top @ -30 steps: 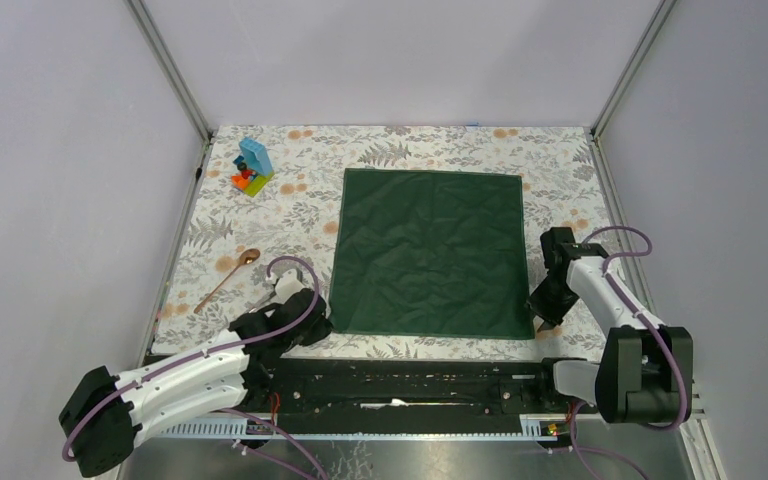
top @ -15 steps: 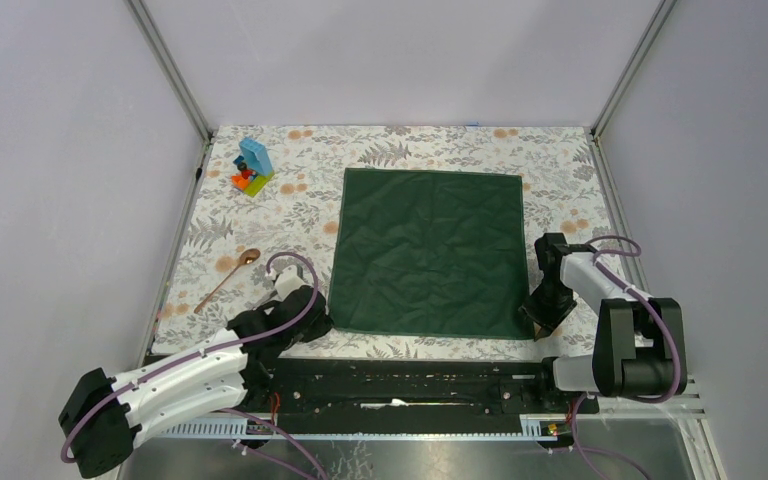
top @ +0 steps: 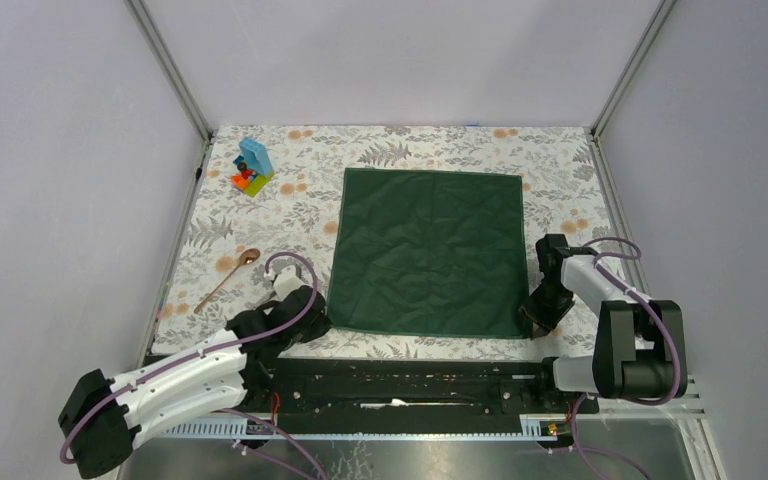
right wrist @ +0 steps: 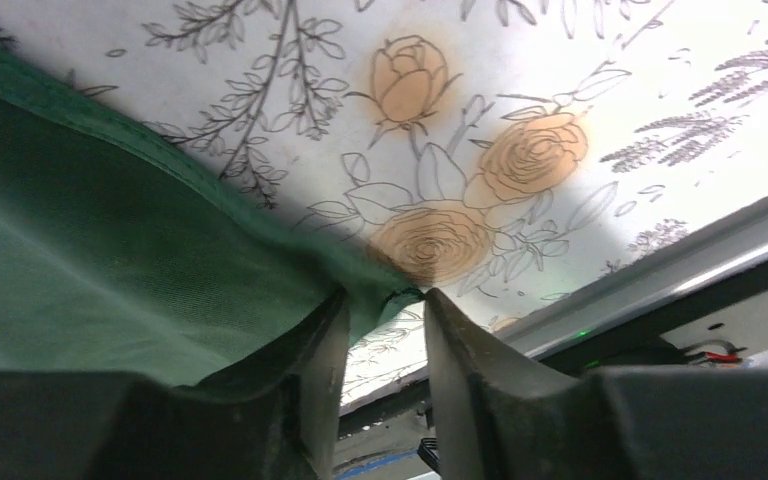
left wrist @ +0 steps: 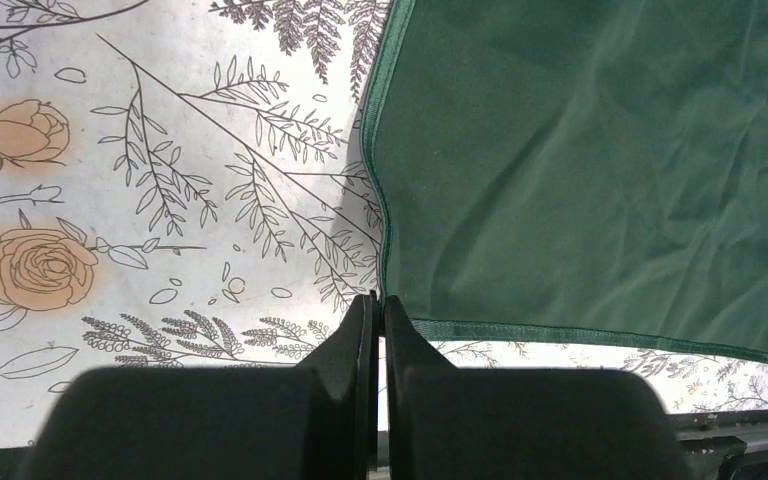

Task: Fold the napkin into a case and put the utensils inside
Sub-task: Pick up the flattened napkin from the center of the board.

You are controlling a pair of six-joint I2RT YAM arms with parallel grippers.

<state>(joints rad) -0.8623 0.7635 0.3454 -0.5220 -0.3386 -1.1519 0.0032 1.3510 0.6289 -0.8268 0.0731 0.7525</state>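
our left end effector is closed at the napkin's 7 o'clock corner. only its wrist view shows the tips meeting at the hem; we cannot tell whether cloth is pinched. the right end effector stands open astride the 5 o'clock corner. the napkin lies flat, with tabletop showing along every edge. a spoon lies toward 9 o'clock.

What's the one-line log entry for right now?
napkin flat, unfolded | left tool shut at near-left corner | right tool open, straddling near-right corner | spoon left of napkin, untouched
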